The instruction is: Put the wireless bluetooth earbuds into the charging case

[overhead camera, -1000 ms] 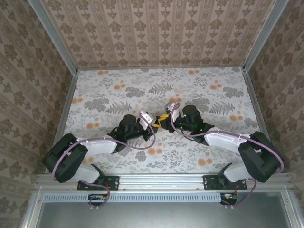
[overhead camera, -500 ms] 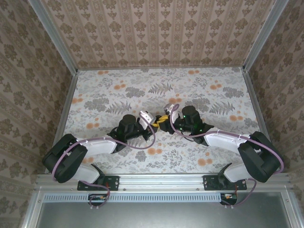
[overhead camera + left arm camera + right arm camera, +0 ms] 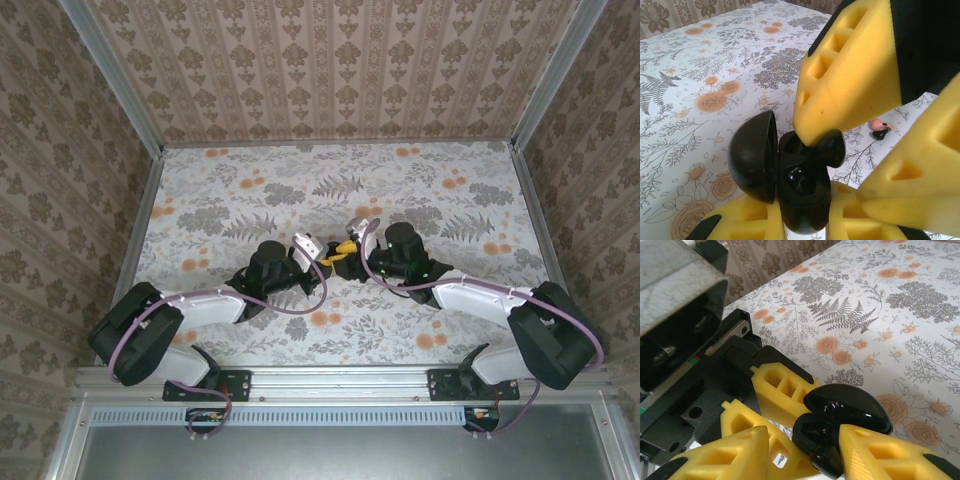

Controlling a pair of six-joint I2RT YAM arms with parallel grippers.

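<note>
Open black charging case clamped in left gripper; right gripper parted around it.
Top external: both gripper heads tip to tip near the middle of the floral table. Left wrist: case upright between own yellow fingers, lid swung left; one right-gripper fingertip touching the case's inner rim; pinkish earbud lying on table just behind. Right wrist: own fingers spread, flanking the case; contact not discernible.
</note>
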